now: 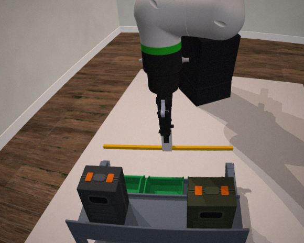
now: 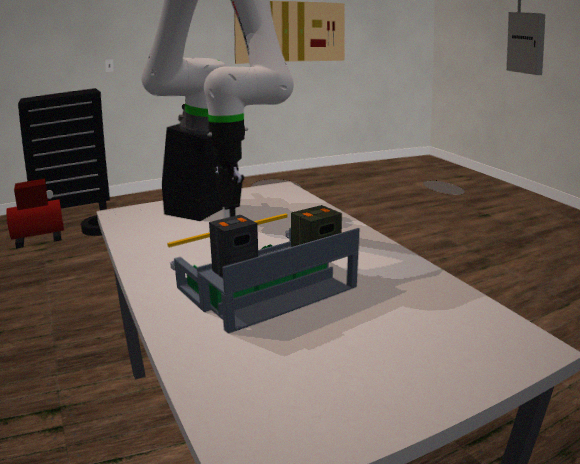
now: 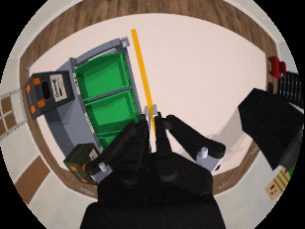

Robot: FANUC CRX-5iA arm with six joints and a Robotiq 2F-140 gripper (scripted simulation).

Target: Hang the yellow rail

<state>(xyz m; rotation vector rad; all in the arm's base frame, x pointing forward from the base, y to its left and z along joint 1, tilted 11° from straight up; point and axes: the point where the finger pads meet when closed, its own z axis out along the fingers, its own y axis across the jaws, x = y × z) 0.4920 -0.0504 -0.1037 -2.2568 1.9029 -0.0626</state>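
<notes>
Nearly closed, the gripper clamps the yellow rail at its middle, a thin, straight, level bar.

The surface is a pale, off-white rectangular top on dark grey legs, standing on a dark wood plank floor. Directly on it rests a grey rack, set on its own short posts near the middle of the top. Behind the rack, a black block stands on the surface at its far edge. Soft grey shadows fall across the top beside the rack.
</notes>
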